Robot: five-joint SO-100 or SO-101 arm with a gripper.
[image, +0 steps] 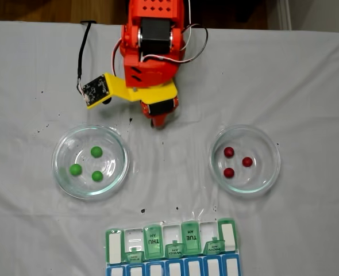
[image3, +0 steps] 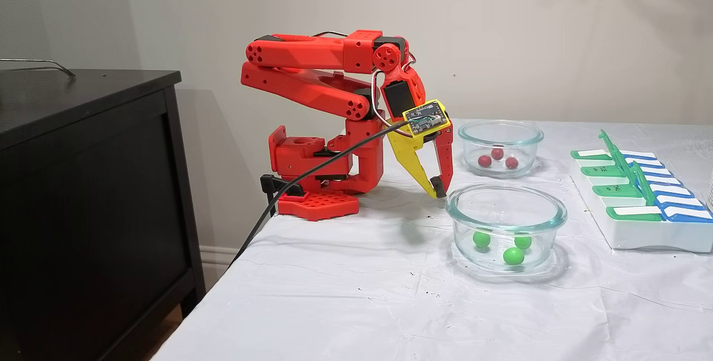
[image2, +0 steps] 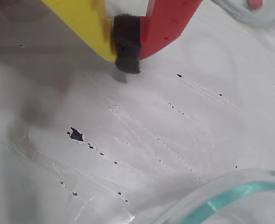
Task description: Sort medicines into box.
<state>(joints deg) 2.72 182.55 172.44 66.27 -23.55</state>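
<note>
Tool (image3: 438, 190) closed and empty, tip just above the desk (image: 307, 86) between two glass dishes, three green balls (image: 96, 152) in one dish (image: 60, 172), three red balls (image: 229, 152) in the other dish (image: 273, 172), pill box (image: 230, 233) at near desk edge with several lids up

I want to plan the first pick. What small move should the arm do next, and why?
Probably open the claw and swing it toward the dish of green balls. The claw is shut on nothing, low over the bare cloth between the two dishes; all six balls lie in their dishes, and the pill box has lids standing open.
</note>
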